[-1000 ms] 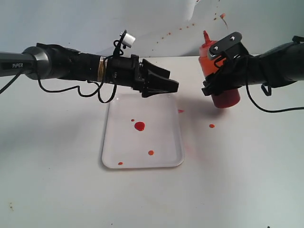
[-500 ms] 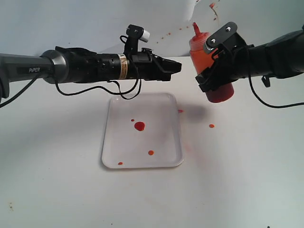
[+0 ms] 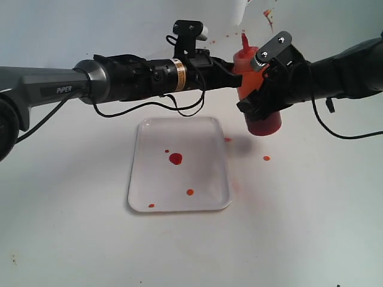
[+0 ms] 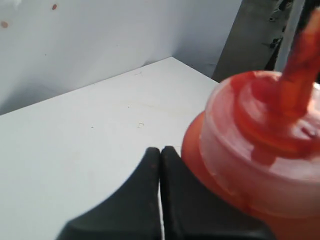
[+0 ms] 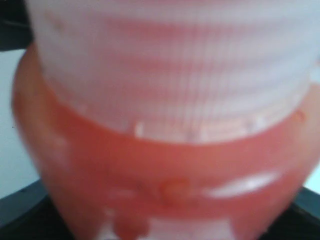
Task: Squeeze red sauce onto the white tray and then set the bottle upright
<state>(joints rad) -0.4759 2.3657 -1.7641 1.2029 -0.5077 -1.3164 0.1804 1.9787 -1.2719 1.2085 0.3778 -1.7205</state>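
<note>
The bottle (image 3: 256,75) hangs above the table just right of the white tray (image 3: 149,179), nearly upright, with its red nozzle (image 3: 244,42) leaning slightly left. My right gripper (image 3: 266,98) is shut on its orange body. In the right wrist view the bottle (image 5: 165,170) fills the picture and only dark fingers (image 5: 20,212) show at the corners. My left gripper (image 3: 230,78) reaches across above the tray, shut and empty. Its shut tips (image 4: 160,151) lie against the bottle's shoulder (image 4: 260,150), below the smeared collar. Red sauce (image 3: 175,158) lies on the tray as one round blob and a few small drops.
Red drops (image 3: 266,158) lie on the white table right of the tray, and another (image 3: 228,139) by its far right corner. Red splashes (image 3: 210,43) dot the back wall. The left arm (image 3: 119,81) spans the space above the tray's far edge.
My left gripper has shut and moved up and right until its tips reach the bottle. The right gripper has carried the bottle up and to the left.
</note>
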